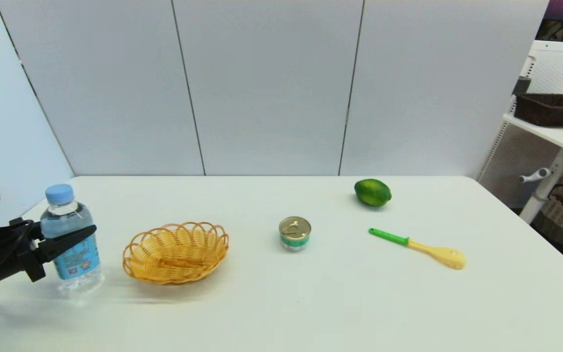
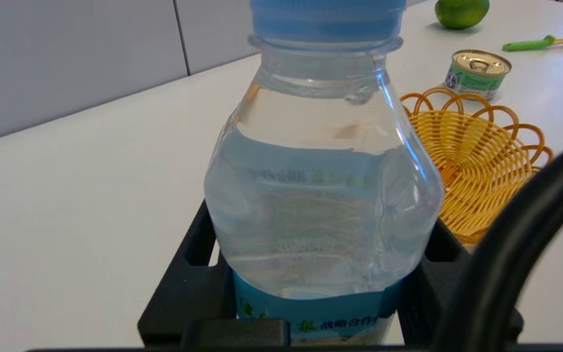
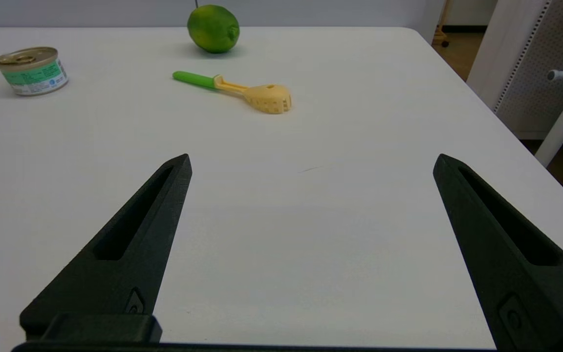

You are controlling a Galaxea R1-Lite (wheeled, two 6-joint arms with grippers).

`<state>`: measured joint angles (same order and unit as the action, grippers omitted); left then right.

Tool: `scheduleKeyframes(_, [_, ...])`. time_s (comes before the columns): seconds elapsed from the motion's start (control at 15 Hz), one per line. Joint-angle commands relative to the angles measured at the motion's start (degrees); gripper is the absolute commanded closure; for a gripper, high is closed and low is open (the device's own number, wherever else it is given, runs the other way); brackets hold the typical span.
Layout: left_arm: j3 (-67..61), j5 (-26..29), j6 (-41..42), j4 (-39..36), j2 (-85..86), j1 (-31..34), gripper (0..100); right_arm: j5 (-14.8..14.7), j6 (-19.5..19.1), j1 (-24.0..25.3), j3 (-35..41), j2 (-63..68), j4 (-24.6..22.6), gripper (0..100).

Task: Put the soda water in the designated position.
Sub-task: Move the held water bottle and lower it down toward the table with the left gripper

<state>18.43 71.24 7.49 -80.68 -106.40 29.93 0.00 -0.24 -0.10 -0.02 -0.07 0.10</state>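
The wicker basket (image 1: 176,252) on the white bench (image 1: 311,303) holds nothing; its woven yellow bowl shows bare inside in both the head view and the left wrist view. The small tin can (image 1: 294,233) stands upright with its gold pull-tab lid sealed, so what is in it cannot be seen. The soda water (image 1: 70,238) is nearly full of clear liquid, with an air gap under its light-blue cap (image 1: 59,193).

The soda water stands upright, its long axis vertical, cap up and base at the bench surface, at the near-left part of the bench, just beside the basket on the robot's left. Whether its base rests on the bench or is just off it cannot be told. The left gripper (image 1: 69,234) reaches in from the left edge and is clamped around the bottle's body at the upper rim of the blue label, one black finger (image 2: 198,274) on each side.

The right gripper (image 3: 311,171) hovers low over the near-right part of the bench with its fingers spread wide and nothing between them. Beyond it lie a lime (image 3: 213,28) and a green-handled spoon (image 3: 242,90), well apart from the bottle, with the can between them and the basket.
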Motion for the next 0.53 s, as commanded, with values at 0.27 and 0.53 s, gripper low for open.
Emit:
scheduleKeyframes(0.27, [2.31,0.21,0.07,-0.62,-3.20,-0.05,100,0.00,-0.02,0.01,-0.06,-0.10,-0.01,0])
scheduleKeyframes(0.53, [5.91,-0.31,-0.45,-0.62,-3.73,-0.22,100,0.00,0.07,0.01,0.02,0.07,-0.01,0])
